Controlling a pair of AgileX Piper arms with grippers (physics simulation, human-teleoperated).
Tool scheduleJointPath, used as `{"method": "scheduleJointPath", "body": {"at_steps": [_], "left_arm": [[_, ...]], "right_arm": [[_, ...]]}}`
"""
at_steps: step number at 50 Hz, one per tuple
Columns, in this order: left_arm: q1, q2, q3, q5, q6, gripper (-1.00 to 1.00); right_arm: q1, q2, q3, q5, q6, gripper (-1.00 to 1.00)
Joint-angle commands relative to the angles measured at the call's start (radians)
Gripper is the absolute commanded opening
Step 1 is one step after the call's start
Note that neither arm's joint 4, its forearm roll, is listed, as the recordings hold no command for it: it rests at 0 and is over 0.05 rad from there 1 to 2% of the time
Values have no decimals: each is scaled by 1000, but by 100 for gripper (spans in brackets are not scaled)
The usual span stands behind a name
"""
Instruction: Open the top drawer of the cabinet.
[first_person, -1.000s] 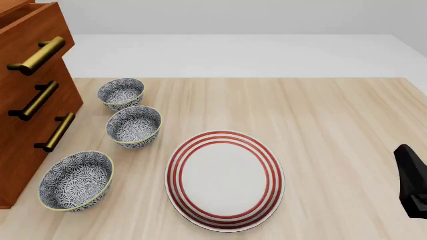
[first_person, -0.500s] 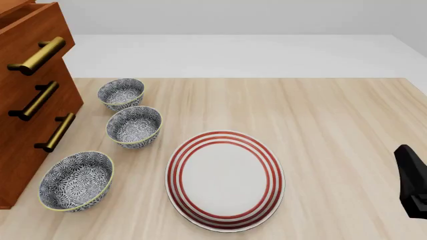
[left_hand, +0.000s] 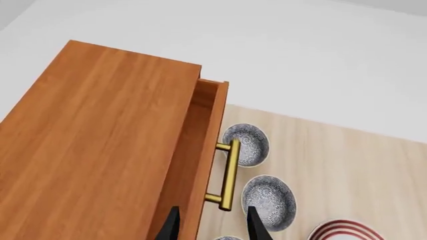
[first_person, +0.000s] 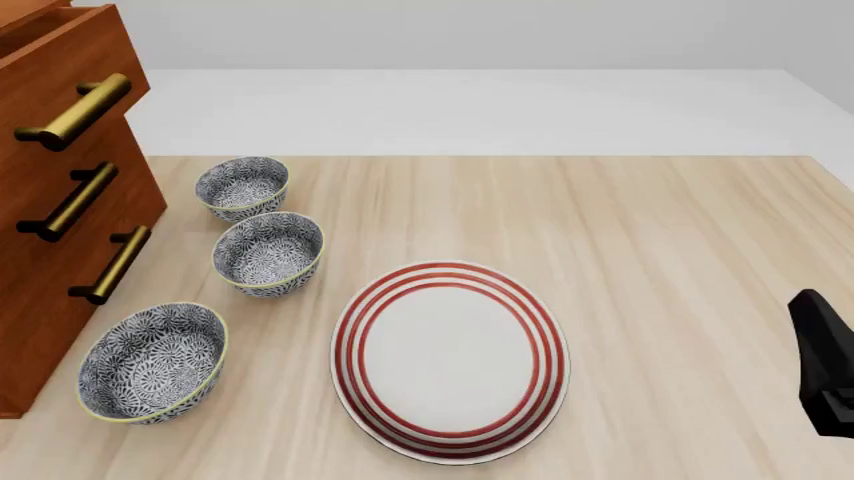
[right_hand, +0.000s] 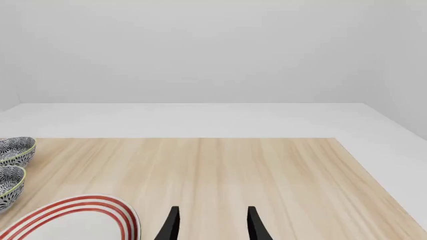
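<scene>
The top drawer (first_person: 60, 75) stands pulled partway out of the cabinet (first_person: 54, 250) at the table's (first_person: 667, 230) left edge, its handle (first_person: 74, 112) free. The left gripper (left_hand: 211, 220) hangs above that handle, fingers apart, holding nothing. The right gripper (right_hand: 211, 222) is likewise parted and empty, off to the right of a red-ringed plate (first_person: 451, 360) and three bowls (first_person: 267, 252).

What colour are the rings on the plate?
Red rings on a white plate, clearest in the front view.
</scene>
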Motion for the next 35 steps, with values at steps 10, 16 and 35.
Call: {"method": "scheduleJointPath", "body": {"at_steps": [10,16,35], "left_arm": [[32,40,16,-24,33,100],[35,48,17,-31,35,100],[39,83,36,-54,53,100]], "right_arm": [[0,0,0,0,0,100],[0,0,0,0,0,100],[0,0,0,0,0,100]]}}
